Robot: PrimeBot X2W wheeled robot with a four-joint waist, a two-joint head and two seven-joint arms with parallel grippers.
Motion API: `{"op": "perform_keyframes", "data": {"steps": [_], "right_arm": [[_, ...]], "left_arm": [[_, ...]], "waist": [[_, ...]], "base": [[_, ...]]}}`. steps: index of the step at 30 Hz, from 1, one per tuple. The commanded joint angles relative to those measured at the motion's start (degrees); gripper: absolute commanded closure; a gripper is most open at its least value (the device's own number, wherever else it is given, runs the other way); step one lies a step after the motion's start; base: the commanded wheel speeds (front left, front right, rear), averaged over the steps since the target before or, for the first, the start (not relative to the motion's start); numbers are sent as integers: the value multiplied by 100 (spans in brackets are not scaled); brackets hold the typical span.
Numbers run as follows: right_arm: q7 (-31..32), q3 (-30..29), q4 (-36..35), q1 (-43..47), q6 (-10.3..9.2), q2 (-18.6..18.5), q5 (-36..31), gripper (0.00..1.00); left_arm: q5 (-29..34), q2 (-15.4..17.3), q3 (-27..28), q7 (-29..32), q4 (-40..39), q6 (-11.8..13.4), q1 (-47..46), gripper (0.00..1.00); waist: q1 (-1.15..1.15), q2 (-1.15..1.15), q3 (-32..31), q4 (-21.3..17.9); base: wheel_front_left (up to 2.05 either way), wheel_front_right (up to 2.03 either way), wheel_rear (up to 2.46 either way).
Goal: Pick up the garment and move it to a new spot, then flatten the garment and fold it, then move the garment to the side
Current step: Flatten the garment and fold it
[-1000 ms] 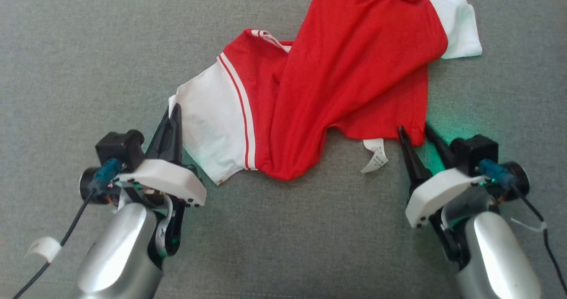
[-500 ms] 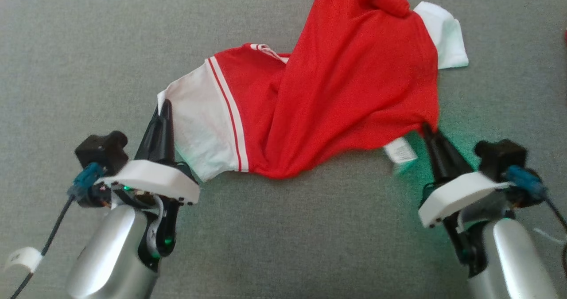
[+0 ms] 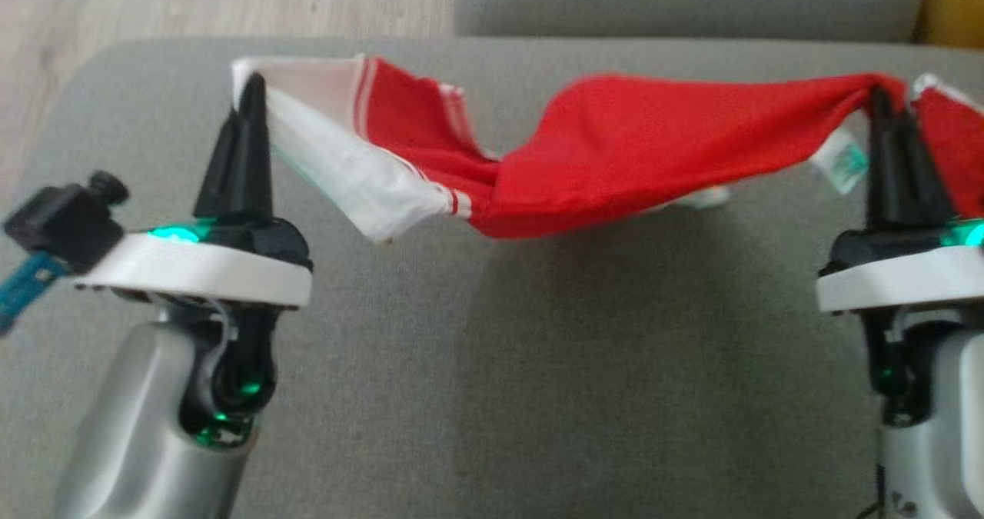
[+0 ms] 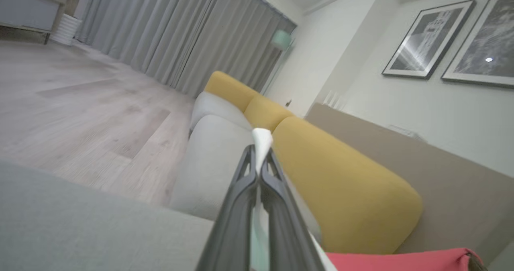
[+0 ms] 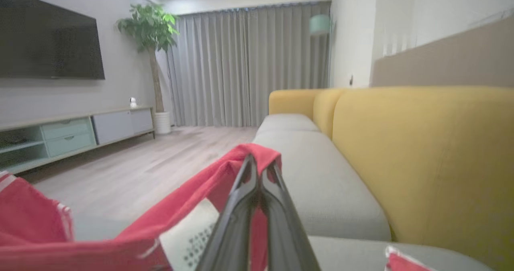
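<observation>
The garment [image 3: 615,158] hangs in the air above the grey sofa seat [image 3: 538,396], stretched between the two grippers and sagging in the middle, where it is twisted. The left gripper [image 3: 252,88] is closed on the white sleeve [image 3: 338,158], high over the left part of the seat. The right gripper [image 3: 879,98] is closed on a red edge over the right part of the seat.

I see three things that can go wrong.
- Each gripper pinches only a small piece of cloth near its fingertips. In the left wrist view only a little white cloth stands out above the tips. If the arms pull further apart, I think an edge can slip out and that half will drop onto the seat.
- The twist in the middle is not open. If the garment is put down like this, it will probably lie with a fold inside and will be difficult to flatten.
- The left gripper is close to the left corner of the seat, and the wooden floor [image 3: 192,4] is beyond it. A release there can let the sleeve hang over the border.

Count: two garments, two grippers, one care label [image 3: 842,161] beside the right gripper, and two framed pictures [image 4: 425,42] on the wall behind the seat.
</observation>
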Motion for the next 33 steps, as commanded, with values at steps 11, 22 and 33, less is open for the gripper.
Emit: {"op": "perform_keyframes", "data": {"steps": [11,22,33], "right_arm": [[636,-286,-1877,-301,39,-13,-294,100],[1543,-101,-1450,-906,39,-486,-36,100],[1559,834,1285,-4127,39,-984,-194,100]], "left_arm": [[-385,360,573,881,-1827,563,-1033,100],[57,827,344,1522,-1353,609,-2166,100],[943,840,37,1463,1418,325,-5040,100]], "waist": [[1,0,-758,-201],[1,0,-245,-237],[1,0,917,-454]], "base": [[0,0,0],[0,0,0],[0,0,0]]}}
